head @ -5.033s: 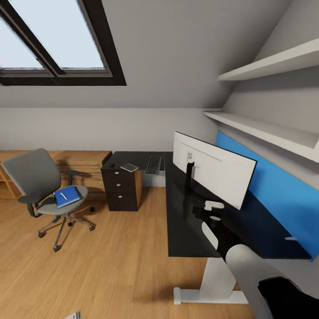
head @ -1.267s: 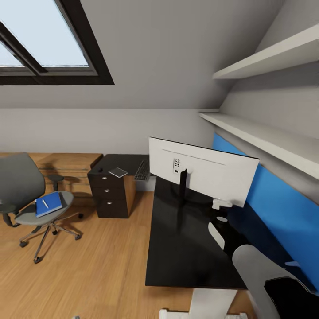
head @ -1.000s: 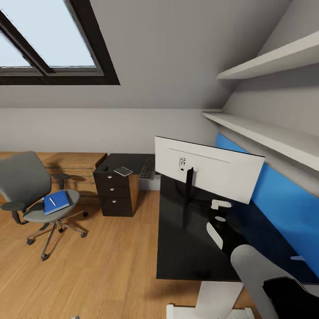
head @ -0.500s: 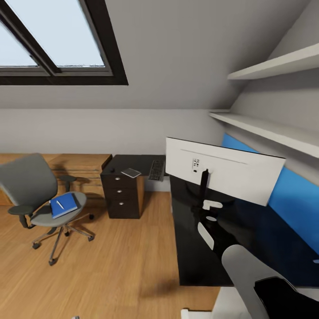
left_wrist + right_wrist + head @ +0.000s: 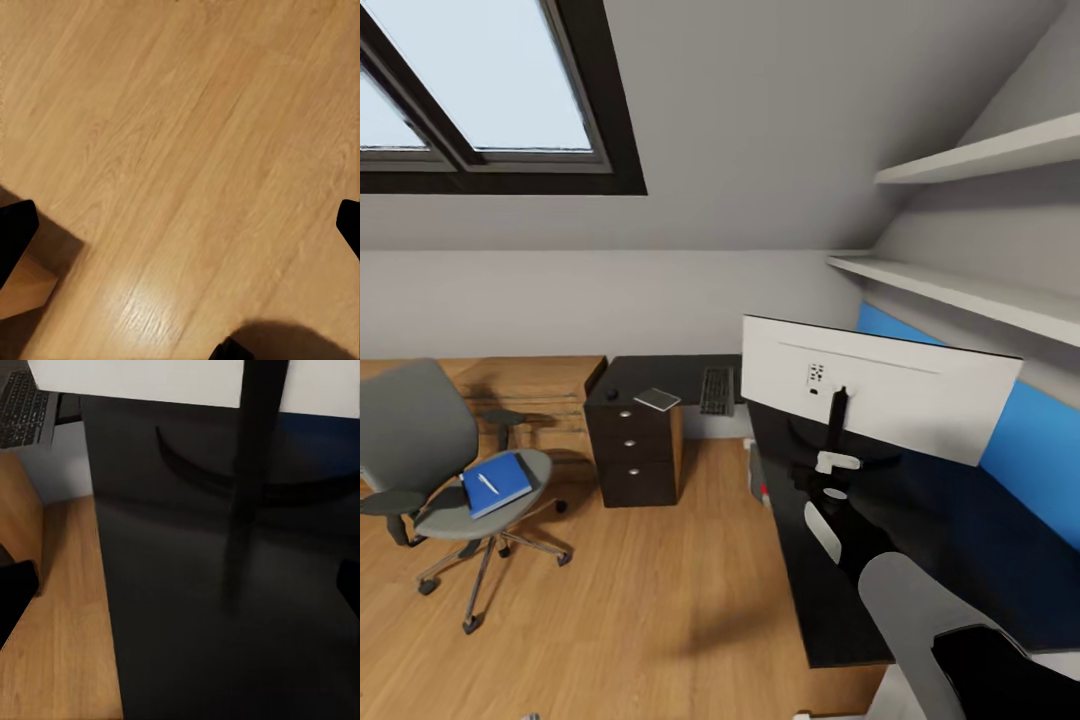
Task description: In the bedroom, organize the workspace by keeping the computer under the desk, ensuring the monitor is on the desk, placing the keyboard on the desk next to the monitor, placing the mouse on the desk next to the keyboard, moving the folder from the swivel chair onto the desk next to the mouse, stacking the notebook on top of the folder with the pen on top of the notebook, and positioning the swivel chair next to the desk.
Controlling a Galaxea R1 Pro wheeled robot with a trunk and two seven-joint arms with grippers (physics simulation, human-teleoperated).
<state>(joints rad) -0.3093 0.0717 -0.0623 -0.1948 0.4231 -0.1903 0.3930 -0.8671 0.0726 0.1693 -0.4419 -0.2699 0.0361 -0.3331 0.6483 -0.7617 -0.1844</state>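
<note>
Right wrist view showed fingers point(image 5: 15, 596) parted, empty, over desk point(image 5: 195, 645); left likewise over floor point(image 5: 180, 150). Monitor point(image 5: 880, 395), keyboard point(image 5: 716, 389), notebook point(image 5: 658, 399) on desk; folder point(image 5: 496, 484), pen point(image 5: 487, 483) on swivel chair point(image 5: 430, 450).

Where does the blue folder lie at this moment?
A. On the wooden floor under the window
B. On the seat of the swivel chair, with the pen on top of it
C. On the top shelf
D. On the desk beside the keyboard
B. In the head view the folder lies flat on the grey seat of the swivel chair, and the white pen rests on it.
</note>
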